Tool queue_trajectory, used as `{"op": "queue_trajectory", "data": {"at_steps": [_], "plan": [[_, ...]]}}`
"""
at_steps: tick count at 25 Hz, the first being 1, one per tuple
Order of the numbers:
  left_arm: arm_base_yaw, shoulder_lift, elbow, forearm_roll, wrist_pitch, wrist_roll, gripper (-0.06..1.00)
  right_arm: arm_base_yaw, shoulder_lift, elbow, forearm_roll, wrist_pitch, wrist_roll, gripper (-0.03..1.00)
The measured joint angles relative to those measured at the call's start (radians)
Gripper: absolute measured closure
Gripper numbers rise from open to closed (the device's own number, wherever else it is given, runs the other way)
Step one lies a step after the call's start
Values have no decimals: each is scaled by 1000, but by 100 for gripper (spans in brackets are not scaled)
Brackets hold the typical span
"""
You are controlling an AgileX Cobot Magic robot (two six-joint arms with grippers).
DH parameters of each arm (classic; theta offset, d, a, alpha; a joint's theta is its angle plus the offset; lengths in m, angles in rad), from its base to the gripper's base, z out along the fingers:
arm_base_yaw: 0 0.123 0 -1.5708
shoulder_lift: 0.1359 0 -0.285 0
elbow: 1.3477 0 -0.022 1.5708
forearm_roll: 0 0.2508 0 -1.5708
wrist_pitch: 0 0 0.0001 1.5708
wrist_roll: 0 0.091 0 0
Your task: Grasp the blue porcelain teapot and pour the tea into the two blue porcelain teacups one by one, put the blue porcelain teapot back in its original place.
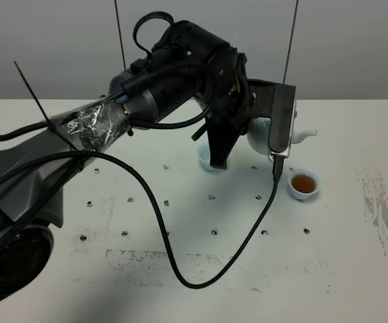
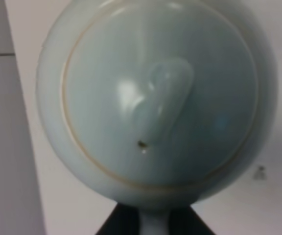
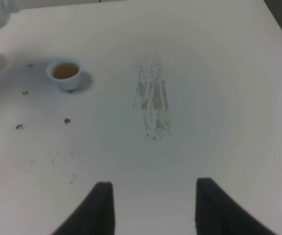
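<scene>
The blue porcelain teapot (image 1: 259, 136) is upright behind the middle of the table, its spout (image 1: 306, 136) pointing right. My left gripper (image 1: 248, 128) is shut on its handle; the left wrist view looks down on the knobbed lid (image 2: 165, 98), with the left gripper (image 2: 153, 227) around the handle at the frame's edge. The pot is lifted off the table. One teacup (image 1: 303, 184) holds brown tea in front of the spout. The other teacup (image 1: 206, 161) is half hidden behind the gripper. My right gripper (image 3: 153, 208) is open, with nothing in it, over bare table.
A black cable (image 1: 180, 269) loops across the white table (image 1: 356, 269) in front of the cups. Scuffed grey marks (image 1: 379, 208) lie at the right side. The right wrist view shows the filled teacup (image 3: 65, 74) far from the right gripper.
</scene>
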Motion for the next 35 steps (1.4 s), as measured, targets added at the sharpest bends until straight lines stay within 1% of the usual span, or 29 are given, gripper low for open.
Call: {"op": "queue_trajectory", "data": {"at_steps": [2, 5, 8, 11, 13, 15, 18, 21, 23, 26, 28, 31, 35], "plan": [[0, -14, 0, -51, 36, -75, 84, 0, 0, 0, 0, 0, 0, 57], [0, -20, 0, -109, 54, -228, 84, 0, 0, 0, 0, 0, 0, 57], [0, -22, 0, -121, 81, -360, 84, 0, 0, 0, 0, 0, 0, 57], [0, -25, 14, -146, 104, -425, 84, 0, 0, 0, 0, 0, 0, 57], [0, -43, 66, -179, 99, -432, 84, 0, 0, 0, 0, 0, 0, 57], [-1, -87, 178, -189, 69, -425, 84, 0, 0, 0, 0, 0, 0, 57], [-3, -163, 325, -180, -7, -414, 84, 0, 0, 0, 0, 0, 0, 57], [-3, -200, 400, -187, -85, -416, 84, 0, 0, 0, 1, 0, 0, 57], [-3, -201, 426, -217, -135, -419, 84, 0, 0, 0, 1, 0, 0, 57], [-8, -175, 440, -269, -180, -419, 84, 0, 0, 0, 1, 0, 0, 57], [-21, -148, 441, -289, -208, -415, 84, 0, 0, 0, 1, 0, 0, 57], [-51, -106, 443, -331, -239, -389, 84, 0, 0, 0, 1, 0, 0, 57], [-70, -65, 444, -360, -259, -371, 84, 0, 0, 0, 1, 0, 0, 57]]}}
